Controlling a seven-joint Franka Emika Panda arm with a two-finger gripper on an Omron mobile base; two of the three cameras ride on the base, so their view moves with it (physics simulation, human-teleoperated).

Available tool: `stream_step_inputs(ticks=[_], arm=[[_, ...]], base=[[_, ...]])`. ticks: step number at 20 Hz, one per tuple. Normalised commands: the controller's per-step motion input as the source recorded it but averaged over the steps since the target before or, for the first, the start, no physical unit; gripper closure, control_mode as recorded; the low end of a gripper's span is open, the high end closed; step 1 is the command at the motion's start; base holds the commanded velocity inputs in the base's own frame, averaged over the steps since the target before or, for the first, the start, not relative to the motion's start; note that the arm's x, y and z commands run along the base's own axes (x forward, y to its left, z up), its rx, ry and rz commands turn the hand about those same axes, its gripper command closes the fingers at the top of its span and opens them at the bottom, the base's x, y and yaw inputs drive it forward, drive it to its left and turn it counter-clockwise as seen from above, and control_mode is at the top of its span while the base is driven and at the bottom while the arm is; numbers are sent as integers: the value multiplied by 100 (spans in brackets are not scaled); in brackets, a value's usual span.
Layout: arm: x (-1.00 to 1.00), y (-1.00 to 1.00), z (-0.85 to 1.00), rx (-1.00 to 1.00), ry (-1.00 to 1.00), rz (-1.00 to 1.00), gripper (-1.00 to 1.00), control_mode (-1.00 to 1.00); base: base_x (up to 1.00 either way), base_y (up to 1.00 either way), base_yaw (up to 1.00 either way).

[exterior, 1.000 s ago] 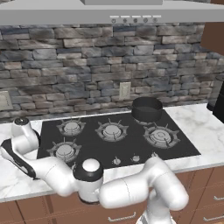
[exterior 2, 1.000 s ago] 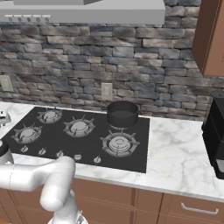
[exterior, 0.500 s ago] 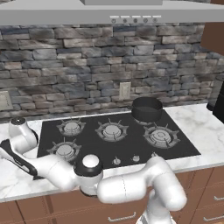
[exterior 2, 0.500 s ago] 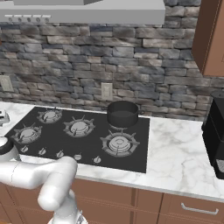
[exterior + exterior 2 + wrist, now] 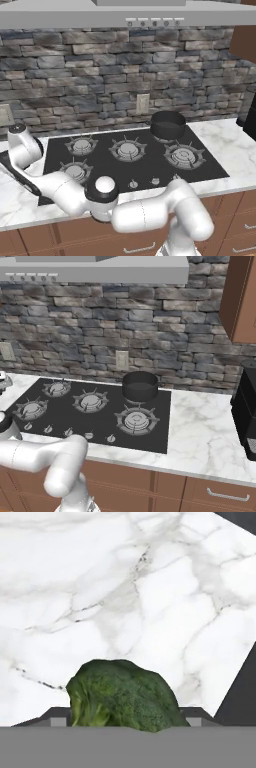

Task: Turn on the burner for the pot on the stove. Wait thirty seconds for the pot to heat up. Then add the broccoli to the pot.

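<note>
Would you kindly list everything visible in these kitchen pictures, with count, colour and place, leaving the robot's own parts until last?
Squat round dark grey pot: one, dark grey, on the back right burner of the cooktop.
Flat black glass cooktop: one, black with silvery burners, set into the counter.
Small knobs: five, silvery, in a row along the cooktop's front edge.
Bright-green broccoli floret: one, green, held above the marble between the finger tips in the hand view.
White marble counter: one, white with grey veins, around the cooktop.
Range hood: one, grey, above the cooktop.
Wall outlets: two, pale, on the stone wall.
Black appliance: one, at the counter's right end.
End effector: one, dark finger tips flanking the broccoli.
</note>
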Motion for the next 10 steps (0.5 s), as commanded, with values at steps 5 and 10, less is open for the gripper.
stream_step_inputs(ticks=[5, 10], arm=[[17, -55, -46, 5, 3, 0, 100, -100], [6, -49, -59, 8, -1, -3, 100, -100]], base=[[0, 0, 0], [0, 0, 0]])
